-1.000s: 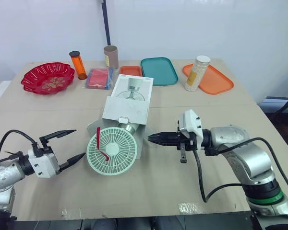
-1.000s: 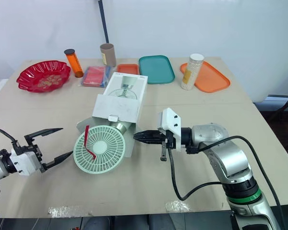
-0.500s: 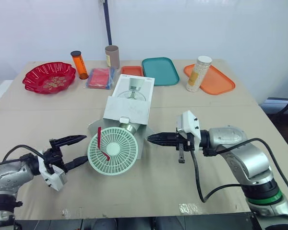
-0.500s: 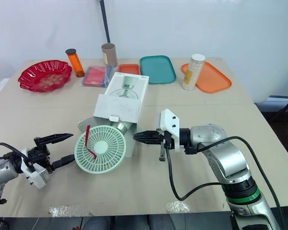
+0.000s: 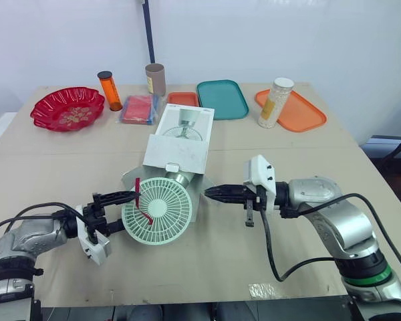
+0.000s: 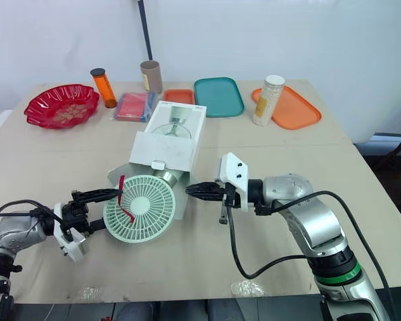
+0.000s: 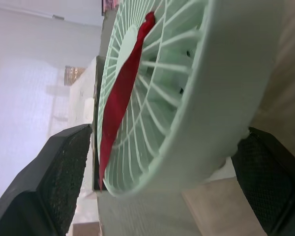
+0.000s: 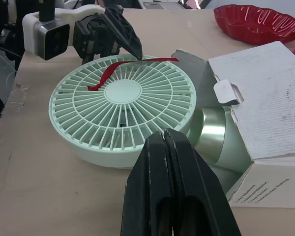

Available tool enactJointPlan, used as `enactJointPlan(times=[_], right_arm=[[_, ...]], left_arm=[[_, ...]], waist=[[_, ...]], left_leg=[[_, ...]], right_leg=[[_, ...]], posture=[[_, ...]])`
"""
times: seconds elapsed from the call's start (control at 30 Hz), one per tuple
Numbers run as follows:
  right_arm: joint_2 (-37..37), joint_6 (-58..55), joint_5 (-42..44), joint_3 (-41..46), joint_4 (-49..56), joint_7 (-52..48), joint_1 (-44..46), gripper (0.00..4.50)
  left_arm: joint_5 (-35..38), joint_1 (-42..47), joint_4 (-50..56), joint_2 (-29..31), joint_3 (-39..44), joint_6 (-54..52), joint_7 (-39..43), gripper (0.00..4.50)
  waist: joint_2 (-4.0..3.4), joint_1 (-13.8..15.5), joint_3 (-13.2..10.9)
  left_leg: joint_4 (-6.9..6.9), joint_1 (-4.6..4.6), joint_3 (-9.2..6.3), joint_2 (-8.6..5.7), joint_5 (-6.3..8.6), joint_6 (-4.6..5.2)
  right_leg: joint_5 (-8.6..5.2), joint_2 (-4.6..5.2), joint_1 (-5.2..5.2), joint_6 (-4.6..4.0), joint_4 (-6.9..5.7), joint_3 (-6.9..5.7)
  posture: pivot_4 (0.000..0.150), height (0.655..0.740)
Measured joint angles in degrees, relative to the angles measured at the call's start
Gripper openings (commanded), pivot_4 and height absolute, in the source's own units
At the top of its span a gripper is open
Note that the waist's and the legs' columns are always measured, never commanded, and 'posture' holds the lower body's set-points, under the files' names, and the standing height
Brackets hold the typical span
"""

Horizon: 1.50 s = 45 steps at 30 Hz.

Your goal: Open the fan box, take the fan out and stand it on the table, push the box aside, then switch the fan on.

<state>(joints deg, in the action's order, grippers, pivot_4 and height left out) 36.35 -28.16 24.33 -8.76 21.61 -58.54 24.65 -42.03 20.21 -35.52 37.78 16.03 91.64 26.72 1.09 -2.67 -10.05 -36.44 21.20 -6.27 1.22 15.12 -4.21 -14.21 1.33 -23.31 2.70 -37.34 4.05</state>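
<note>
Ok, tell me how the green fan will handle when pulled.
The fan looks like light, stiff plastic, probably easy to drag. Its round head may roll. Thin grille ribs could flex under the left gripper.

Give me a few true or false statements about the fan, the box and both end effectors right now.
1. The left end effector is open, straddling the rim of the fan. True.
2. The right end effector is open. False: it is shut, pointing towards the fan.
3. The fan stands free of the box. False: its stem sits inside the open box.
4. A red ribbon lies across the fan's grille. True.
</note>
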Motion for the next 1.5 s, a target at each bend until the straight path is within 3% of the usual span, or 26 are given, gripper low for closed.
enactJointPlan(times=[0.13,0.17,0.2,0.3,0.37,0.5,0.67,1.1,1.5], right_arm=[[-0.01,-0.25,-0.01,-0.09,0.09,0.66,-0.02,0.0],[-0.01,-0.45,-0.01,-0.25,0.12,1.34,-0.09,0.0],[-0.01,-0.45,-0.01,-0.25,0.13,1.38,-0.09,0.0],[-0.01,-0.53,-0.01,-0.25,0.16,1.64,-0.1,0.0],[-0.01,-0.55,-0.02,-0.27,0.16,1.76,-0.1,0.0],[-0.01,-0.54,-0.39,-0.29,0.15,2.35,-0.09,0.0],[-0.01,-0.53,-0.61,-0.74,0.13,2.47,-0.08,0.0],[-0.02,-0.49,-1.1,-1.18,0.1,2.45,0.13,0.0],[-0.94,0.45,-1.66,-2.68,-1.04,2.19,1.11,0.0]], left_arm=[[-13.72,1.92,2.77,-0.01,1.62,0.51,-9.27,4.49],[-20.95,2.08,4.33,0.77,1.29,-0.74,-17.62,4.49],[-22.17,2.03,4.66,1.13,0.95,-1.17,-19.18,4.49],[-33.15,1.31,7.74,6.25,-6.74,-8.39,-37.8,4.49],[-37.56,1.29,8.61,8.81,-11.84,-12.98,-47.73,3.96],[-41.79,2.22,8.92,12.88,-21.85,-21.19,-63.65,2.72],[-42.5,4.09,7.99,15.69,-31.61,-27.7,-73.73,2.72],[-37.39,4.18,8.89,20.2,-40.67,-32.24,-78.59,2.72],[-17.31,-12.63,23.1,26.78,-33.64,-30.94,-63.92,2.72]], waist=[[0.0,0.02,0.01],[0.0,-0.01,0.01],[0.0,-0.01,0.01],[0.01,0.0,0.01],[0.01,0.01,0.01],[0.01,0.02,0.02],[0.01,0.03,0.03],[0.01,0.02,0.03],[0.01,0.0,0.03]], left_leg=[[0.0,-0.02,0.0,0.0,-0.01,0.01],[0.0,-0.02,0.0,0.0,0.0,0.01],[0.0,-0.02,0.0,0.0,0.0,0.01],[0.0,-0.02,0.0,-0.01,0.0,0.01],[0.0,-0.02,-0.01,-0.02,0.0,0.01],[0.0,-0.04,-0.01,-0.03,0.0,0.01],[0.0,-0.05,0.0,-0.04,0.0,0.01],[-0.01,-0.07,0.02,-0.04,0.0,0.01],[-0.05,-0.08,0.05,-0.02,0.0,0.01]], right_leg=[[0.08,0.0,0.01,0.0,-0.01,-0.02],[0.09,0.01,0.0,0.01,-0.01,-0.02],[0.09,0.01,-0.01,0.01,-0.01,-0.03],[0.1,0.06,-0.01,0.02,-0.04,-0.05],[0.11,0.08,0.0,0.04,-0.05,-0.06],[0.11,0.09,0.0,0.05,-0.08,-0.1],[0.11,0.09,-0.02,0.04,-0.12,-0.11],[0.11,0.1,-0.02,0.04,-0.18,-0.11],[0.12,0.11,-0.05,0.02,-0.25,-0.11]], posture=[[0.15,0.74],[0.15,0.74],[0.15,0.74],[0.15,0.74],[0.15,0.74],[0.15,0.74],[0.15,0.74],[0.15,0.74],[0.15,0.74]])
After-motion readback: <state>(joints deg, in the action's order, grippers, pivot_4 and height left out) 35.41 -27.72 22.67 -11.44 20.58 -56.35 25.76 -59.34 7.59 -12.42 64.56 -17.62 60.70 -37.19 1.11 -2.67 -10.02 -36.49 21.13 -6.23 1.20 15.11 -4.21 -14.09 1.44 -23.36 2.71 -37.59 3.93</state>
